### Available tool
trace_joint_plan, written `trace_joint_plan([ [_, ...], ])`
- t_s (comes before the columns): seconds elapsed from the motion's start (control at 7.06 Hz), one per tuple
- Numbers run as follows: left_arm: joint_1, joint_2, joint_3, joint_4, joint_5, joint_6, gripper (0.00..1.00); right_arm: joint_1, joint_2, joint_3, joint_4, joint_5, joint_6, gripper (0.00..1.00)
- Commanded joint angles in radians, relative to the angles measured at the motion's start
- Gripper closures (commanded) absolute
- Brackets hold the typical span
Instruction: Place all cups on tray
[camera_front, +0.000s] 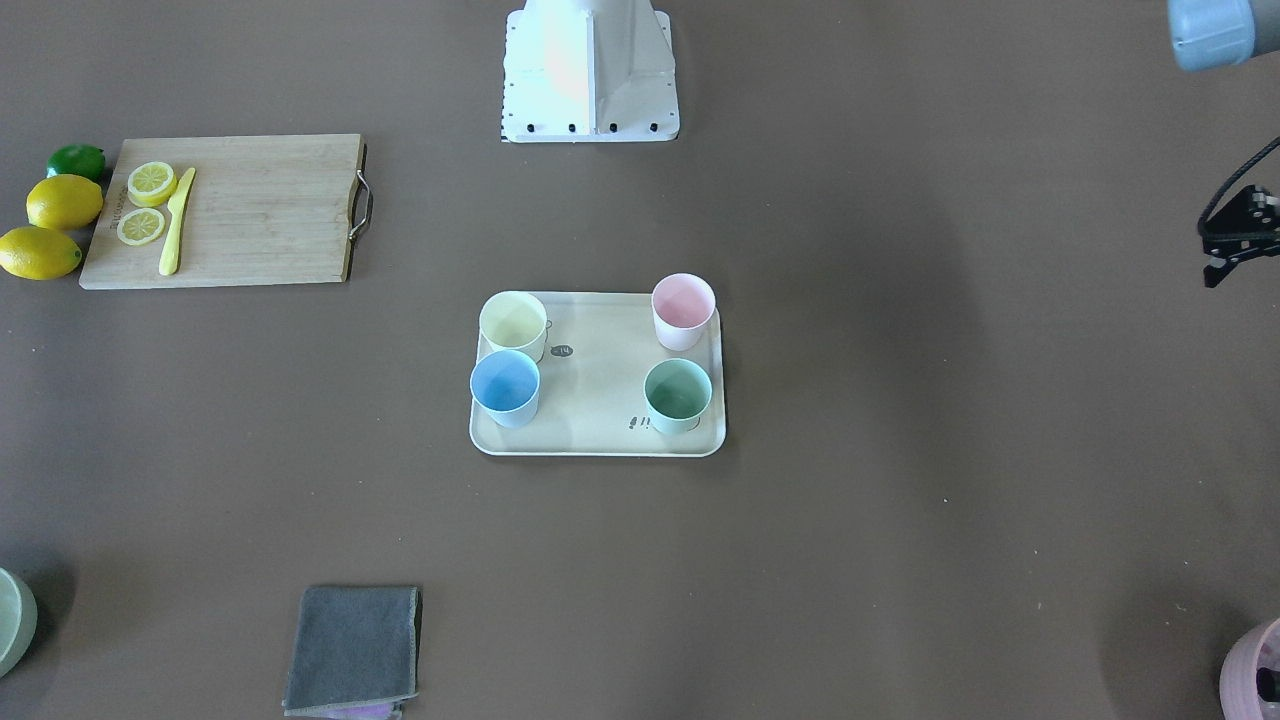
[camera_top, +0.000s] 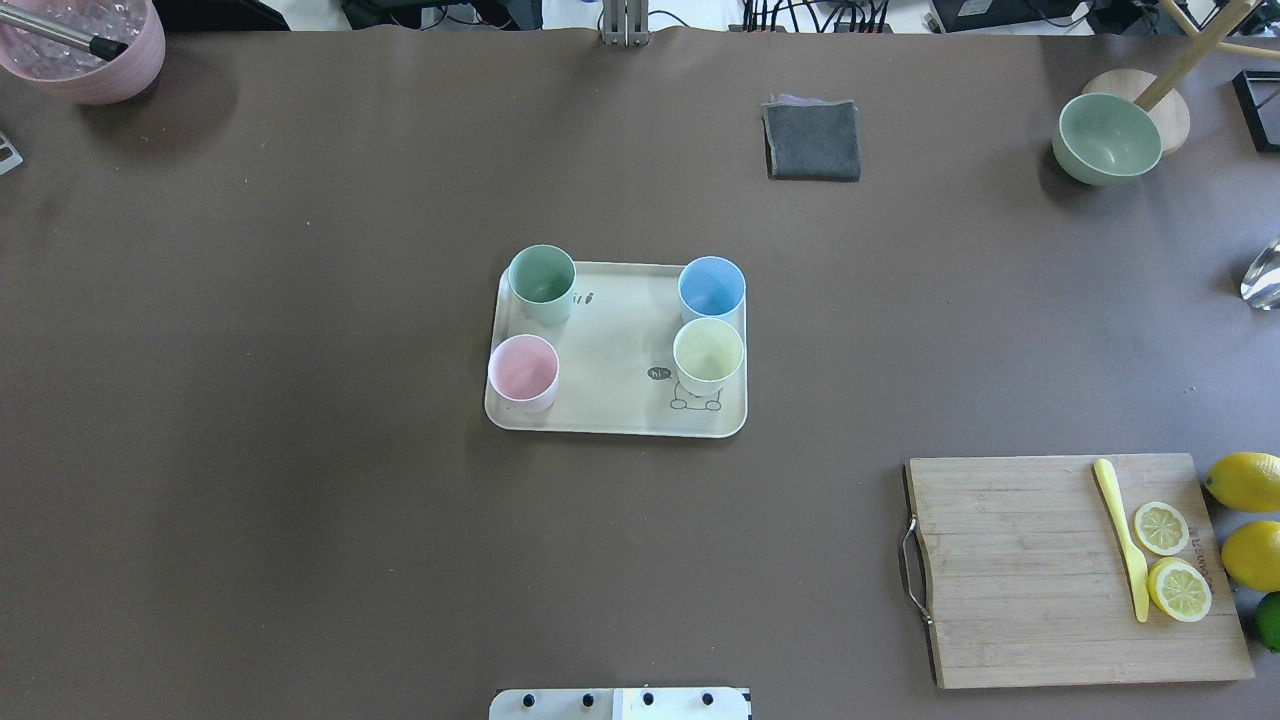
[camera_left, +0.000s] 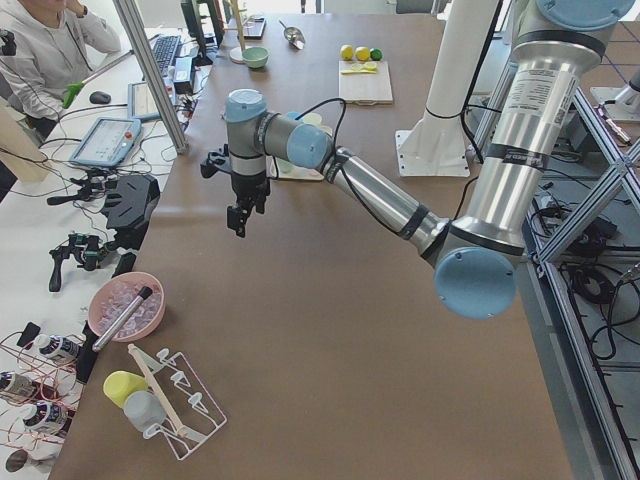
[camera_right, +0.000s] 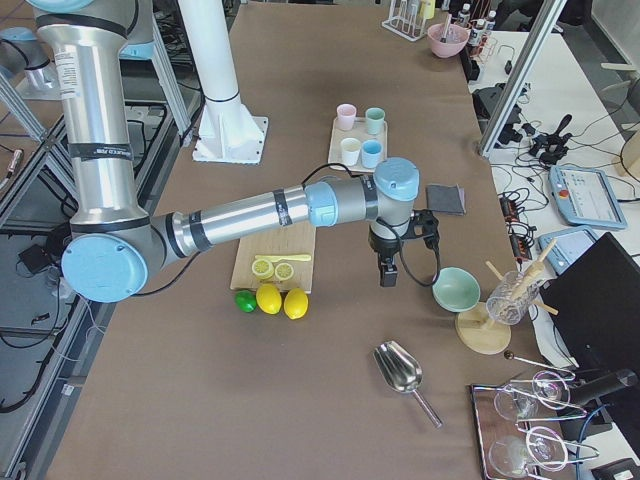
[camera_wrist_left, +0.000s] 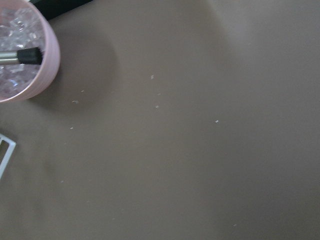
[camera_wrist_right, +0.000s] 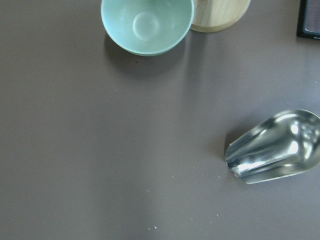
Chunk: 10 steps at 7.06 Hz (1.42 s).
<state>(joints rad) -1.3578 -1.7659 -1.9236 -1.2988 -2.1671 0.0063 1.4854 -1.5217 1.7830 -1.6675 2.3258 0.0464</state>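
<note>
The cream tray lies in the middle of the table and also shows in the front view. All four cups stand upright on it: mint green, light blue, pale yellow and pink. My left gripper hangs over bare table far off the tray toward the table's left end; it is open. My right gripper hovers near the table's right end, by the green bowl; I cannot tell its state. Neither holds anything visible.
A wooden cutting board with a yellow knife, lemon slices and lemons beside it sits front right. A grey cloth, a pale green bowl, a metal scoop and a mauve-pink vessel stand around the edges.
</note>
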Motion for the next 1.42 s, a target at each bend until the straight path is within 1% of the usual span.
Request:
trace_joint_plan([
  [0.0, -0.03, 0.097, 0.001, -0.005, -0.006, 0.034, 0.01, 0.05, -0.055, 0.003, -0.002, -0.006, -0.074, 0.0],
  [0.14, -0.029, 0.118, -0.003, -0.011, -0.008, 0.029, 0.01, 0.05, -0.057, 0.004, -0.002, -0.013, -0.077, 0.0],
  [0.28, -0.026, 0.117, 0.006, -0.011, -0.04, 0.024, 0.01, 0.05, -0.058, 0.012, -0.003, -0.013, -0.08, 0.0],
  [0.57, -0.03, 0.124, 0.043, -0.013, -0.144, 0.027, 0.01, 0.052, -0.066, 0.01, -0.003, -0.008, -0.082, 0.0],
  [0.71, -0.064, 0.129, 0.061, -0.017, -0.224, 0.032, 0.01, 0.052, -0.066, 0.01, -0.003, -0.008, -0.08, 0.0],
  [1.13, -0.109, 0.131, 0.07, -0.016, -0.218, 0.027, 0.01, 0.058, -0.067, 0.004, -0.005, 0.009, -0.08, 0.0],
  [1.27, -0.16, 0.134, 0.072, -0.016, -0.218, 0.027, 0.01, 0.068, -0.077, 0.013, -0.003, 0.02, -0.08, 0.0],
])
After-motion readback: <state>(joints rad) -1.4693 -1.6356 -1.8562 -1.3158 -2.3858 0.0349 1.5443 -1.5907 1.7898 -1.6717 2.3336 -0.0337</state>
